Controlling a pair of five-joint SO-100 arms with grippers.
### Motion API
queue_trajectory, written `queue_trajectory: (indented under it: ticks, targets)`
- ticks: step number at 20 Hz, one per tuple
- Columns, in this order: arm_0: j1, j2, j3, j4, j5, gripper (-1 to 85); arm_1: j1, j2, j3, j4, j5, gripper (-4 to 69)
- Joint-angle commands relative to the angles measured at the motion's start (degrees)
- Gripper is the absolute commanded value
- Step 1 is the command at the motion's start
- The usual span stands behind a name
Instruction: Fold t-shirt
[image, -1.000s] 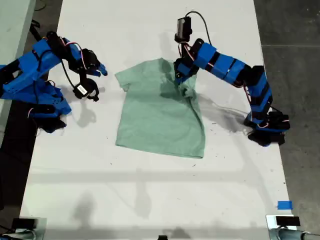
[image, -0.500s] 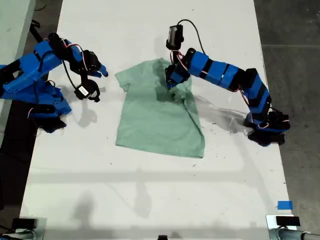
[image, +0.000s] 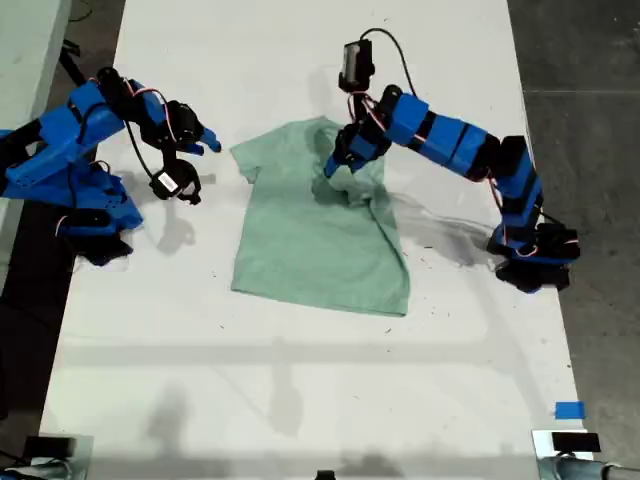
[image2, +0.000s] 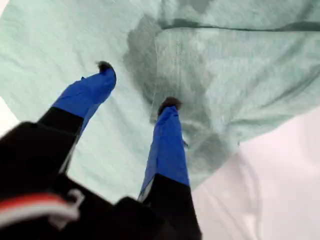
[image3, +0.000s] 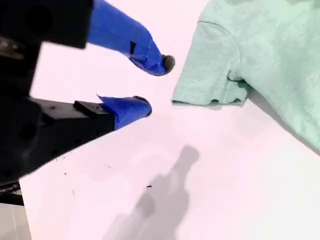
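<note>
Fabric of the t-shirt (image: 318, 235) lies spread on the white worktop (image: 300, 380), nearer the far edge than the near one in the exterior view, with its hem toward the near edge. My first gripper (image2: 135, 85) hangs over the shirt's upper part, its 2 blue fingers apart; in the first wrist view one dark fingertip (image2: 170, 103) sits at the edge of a folded-over flap of cloth, the other over flat cloth, and I cannot tell whether either touches. In the exterior view that gripper (image: 337, 172) is above a bunched, doubled sleeve on the shirt's side toward the exterior view's right.

My second gripper (image3: 152, 85) hovers over bare worktop with its jaws apart and holding nothing, just beside the other short sleeve (image3: 212, 70), which lies flat with a slightly rumpled hem. In the exterior view this gripper (image: 200, 140) sits off the shirt toward the exterior view's left.

Dark grey floor (image: 590, 60) borders the worktop on the exterior view's right. A small blue tape square (image: 568, 410) sits near the worktop's near corner on that side, well apart from the shirt. Tiny dark specks dot the surface.
</note>
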Motion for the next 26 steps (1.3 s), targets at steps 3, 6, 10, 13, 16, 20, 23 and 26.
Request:
queue_trajectory:
  ticks: [3, 6, 10, 13, 16, 20, 23, 26]
  targets:
    - [0.2, -8.4, -6.0, -3.7, 0.3, 17.6, 2.2, 19.5, 7.6, 5.1, -1.3, 20.6]
    - [-2.1, -15.6, -9.7, -6.6, 3.3, 19.6, 2.1, 26.7, 16.0, 4.9, 0.0, 19.3]
    - [-6.2, -27.9, -15.8, -8.9, 8.1, 21.2, 1.7, 33.0, 24.5, 3.6, 1.2, 17.7]
    - [-8.7, -35.7, -17.8, -11.5, 9.5, 21.9, 1.2, 36.2, 27.9, 3.0, 1.6, 16.9]
    - [-10.2, -44.0, -22.1, -11.3, 9.8, 23.0, 0.9, 38.9, 30.4, 2.2, 1.7, 16.1]
    - [-11.0, -52.7, -27.5, -10.5, 9.8, 23.4, 0.7, 42.4, 34.5, -0.2, 2.0, 15.3]
    - [-11.3, -63.1, -37.8, -4.1, 9.5, 23.8, 0.6, 44.3, 36.7, -0.7, 2.4, 14.8]
    - [-11.7, -71.8, -49.2, 3.9, 9.8, 14.7, 0.6, 46.2, 38.6, -1.0, 2.6, 14.4]
